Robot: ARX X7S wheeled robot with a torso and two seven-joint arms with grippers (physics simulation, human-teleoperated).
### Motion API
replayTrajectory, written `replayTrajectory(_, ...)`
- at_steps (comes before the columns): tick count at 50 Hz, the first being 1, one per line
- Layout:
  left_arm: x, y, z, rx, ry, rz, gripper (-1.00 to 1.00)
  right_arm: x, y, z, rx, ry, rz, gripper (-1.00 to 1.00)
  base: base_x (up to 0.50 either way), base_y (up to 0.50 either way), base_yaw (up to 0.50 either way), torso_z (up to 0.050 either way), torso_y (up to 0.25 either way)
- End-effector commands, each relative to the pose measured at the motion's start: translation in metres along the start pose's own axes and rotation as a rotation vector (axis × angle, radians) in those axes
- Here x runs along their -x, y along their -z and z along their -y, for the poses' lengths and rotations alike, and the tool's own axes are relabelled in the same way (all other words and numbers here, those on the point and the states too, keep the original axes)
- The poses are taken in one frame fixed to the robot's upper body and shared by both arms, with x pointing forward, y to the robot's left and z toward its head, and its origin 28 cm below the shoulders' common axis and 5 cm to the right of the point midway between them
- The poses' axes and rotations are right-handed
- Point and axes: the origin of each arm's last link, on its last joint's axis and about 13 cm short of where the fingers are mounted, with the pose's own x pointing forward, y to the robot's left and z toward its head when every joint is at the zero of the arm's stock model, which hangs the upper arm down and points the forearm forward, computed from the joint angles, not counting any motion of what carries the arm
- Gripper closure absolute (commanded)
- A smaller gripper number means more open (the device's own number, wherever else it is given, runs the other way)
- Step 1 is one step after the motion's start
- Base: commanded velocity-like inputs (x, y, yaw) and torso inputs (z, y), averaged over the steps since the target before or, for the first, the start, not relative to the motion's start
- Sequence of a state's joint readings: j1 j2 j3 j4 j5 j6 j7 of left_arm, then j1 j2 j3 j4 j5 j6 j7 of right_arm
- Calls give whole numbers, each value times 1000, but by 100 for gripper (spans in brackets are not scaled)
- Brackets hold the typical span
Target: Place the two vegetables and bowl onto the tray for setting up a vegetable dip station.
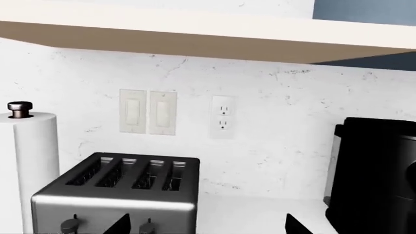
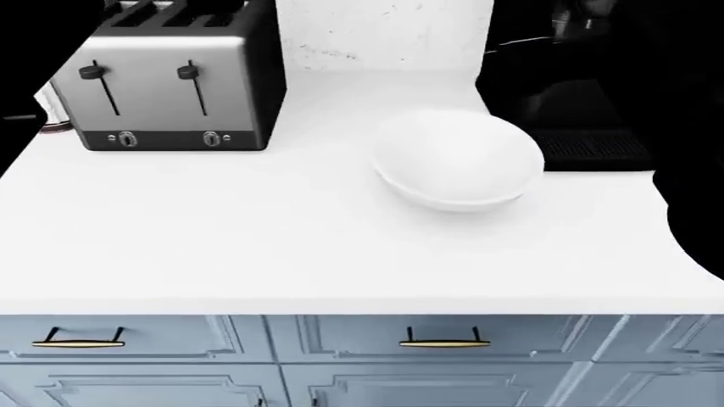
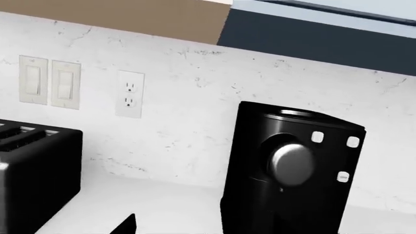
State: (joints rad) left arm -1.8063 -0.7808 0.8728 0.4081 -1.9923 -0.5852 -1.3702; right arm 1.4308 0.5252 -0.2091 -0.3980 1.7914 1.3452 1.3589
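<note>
The bowl (image 2: 459, 159) sat on the counter (image 2: 283, 246), and everything else placed off it. The toaster (image 2: 169, 80) stood well to the bowl's left and a bit further back, against the wall. The coffee machine (image 2: 577, 93) stood just behind and to the bowl's right. A paper towel roll (image 1: 29, 161) stood beyond the toaster, on the side away from the bowl. The drawers (image 2: 442, 343) ran below the counter's front edge.

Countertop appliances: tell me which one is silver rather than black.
The four-slot toaster, at the head view's left, has a brushed silver body. The coffee machine right of the white bowl is black.
</note>
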Motion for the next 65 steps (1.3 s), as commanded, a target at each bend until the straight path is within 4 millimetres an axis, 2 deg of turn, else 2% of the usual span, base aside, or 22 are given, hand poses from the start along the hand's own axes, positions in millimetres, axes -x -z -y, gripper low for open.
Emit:
replayTrajectory(1,0,0,0,2,-2,1,-100,0,0,0,0,-1,-6,-100,0,-500,0,0,0)
replayTrajectory(52,-3,-3,-5,20,-30,8,-100,-8,23,2,11,22,-87,-100,-1,-499,0,0,0)
replayTrajectory(57,-3,-3,-5,20,-31,7,-100,-7,17,1,3,1,-27,-100,100,-3,0,0,0)
replayTrajectory(65,-8,-1,-10,24,-55,2,-100,-9,21,2,-7,9,-43,-100,500,-1,0,0,0)
